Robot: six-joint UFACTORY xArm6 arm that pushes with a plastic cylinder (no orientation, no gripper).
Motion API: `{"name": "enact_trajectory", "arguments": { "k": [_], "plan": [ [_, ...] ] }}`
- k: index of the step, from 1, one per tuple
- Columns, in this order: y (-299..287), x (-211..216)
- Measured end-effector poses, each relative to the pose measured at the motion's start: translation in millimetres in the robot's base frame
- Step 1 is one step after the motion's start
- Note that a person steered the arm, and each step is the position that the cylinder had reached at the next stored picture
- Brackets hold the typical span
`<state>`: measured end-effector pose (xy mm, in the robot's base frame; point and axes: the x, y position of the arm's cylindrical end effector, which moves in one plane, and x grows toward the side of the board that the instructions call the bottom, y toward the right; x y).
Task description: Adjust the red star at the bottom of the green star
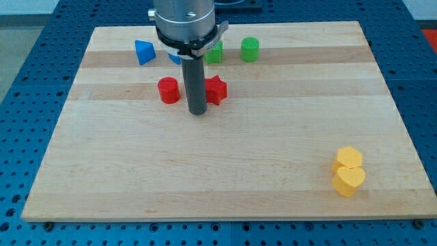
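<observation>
Red star (217,89) below green star (216,52), my tip (198,112) just left.

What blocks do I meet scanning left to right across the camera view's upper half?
Blue block → red cylinder → my tip → red star → green cylinder. The green star and a second blue block sit partly hidden behind the arm, so I left them out.

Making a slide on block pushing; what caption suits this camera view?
My tip sits between the red cylinder and red star, below the green star.

Bright, even overhead light, soft short shadows, sharp focus, no glare.
</observation>
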<state>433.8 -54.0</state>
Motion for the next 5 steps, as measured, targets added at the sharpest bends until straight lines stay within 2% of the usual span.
{"name": "enact_trajectory", "arguments": {
  "k": [3, 4, 5],
  "plan": [
    [23, -24],
    [19, -22],
    [18, 3]
  ]
}}
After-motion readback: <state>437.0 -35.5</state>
